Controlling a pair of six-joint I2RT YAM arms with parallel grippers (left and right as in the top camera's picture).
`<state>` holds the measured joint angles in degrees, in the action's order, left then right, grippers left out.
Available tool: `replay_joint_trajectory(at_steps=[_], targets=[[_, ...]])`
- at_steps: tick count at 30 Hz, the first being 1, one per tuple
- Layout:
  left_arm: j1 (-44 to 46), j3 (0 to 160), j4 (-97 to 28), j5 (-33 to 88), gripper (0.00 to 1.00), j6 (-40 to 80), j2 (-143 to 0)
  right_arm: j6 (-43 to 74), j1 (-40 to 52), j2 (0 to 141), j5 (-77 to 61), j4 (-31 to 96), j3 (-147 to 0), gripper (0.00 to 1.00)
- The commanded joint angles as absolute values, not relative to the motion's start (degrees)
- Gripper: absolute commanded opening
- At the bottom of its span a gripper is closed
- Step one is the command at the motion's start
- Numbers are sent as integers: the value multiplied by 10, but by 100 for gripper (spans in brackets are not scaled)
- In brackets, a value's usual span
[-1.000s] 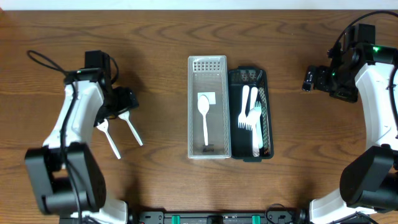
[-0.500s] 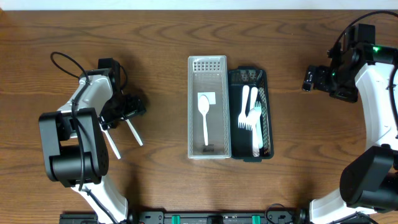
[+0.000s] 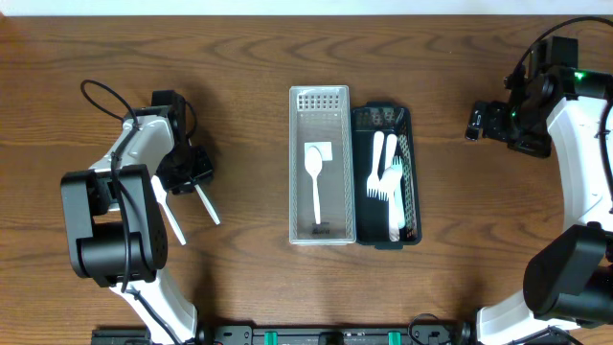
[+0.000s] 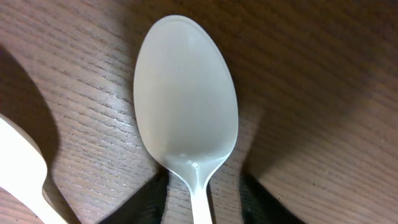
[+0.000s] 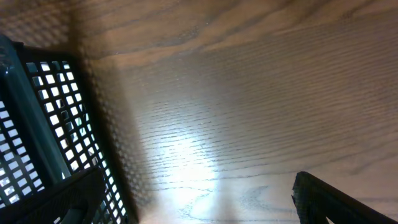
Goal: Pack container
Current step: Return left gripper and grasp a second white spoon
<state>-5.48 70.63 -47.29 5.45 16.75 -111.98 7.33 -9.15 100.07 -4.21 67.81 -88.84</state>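
On the bench [image 3: 249,57], at 9 o'clock from the clear container [image 3: 299,163], the left fingers [image 4: 149,202] stand half closed on either side of a white spoon's [image 4: 185,93] neck. A thin strip of wood shows on each side, so I cannot tell whether they are pinching it. A second spoon [image 4: 18,168] lies just beside it, at its 8 o'clock. The container holds one spoon [image 3: 314,182]. A black basket [image 3: 410,144] of white forks [image 3: 383,172] touches its 3 o'clock side. The right fingers [image 5: 336,202] are spread wide and empty, at 2 o'clock from the basket.
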Motion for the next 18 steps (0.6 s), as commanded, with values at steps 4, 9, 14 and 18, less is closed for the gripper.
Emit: replay_joint_trajectory(at_steps=[4, 9, 14, 18], targets=[[-54, 706, -474, 52, 27, 166, -1125, 68, -88, 1001, -46, 677, -886, 99], [-54, 706, -474, 52, 19, 166, -1125, 67, -88, 1001, -46, 677, -886, 99], [-54, 706, -475, 52, 6, 161, -1125, 67, -88, 1001, -46, 677, -886, 99], [-52, 710, -490, 52, 6, 161, -1117, 67, -88, 1001, -46, 677, -886, 99]])
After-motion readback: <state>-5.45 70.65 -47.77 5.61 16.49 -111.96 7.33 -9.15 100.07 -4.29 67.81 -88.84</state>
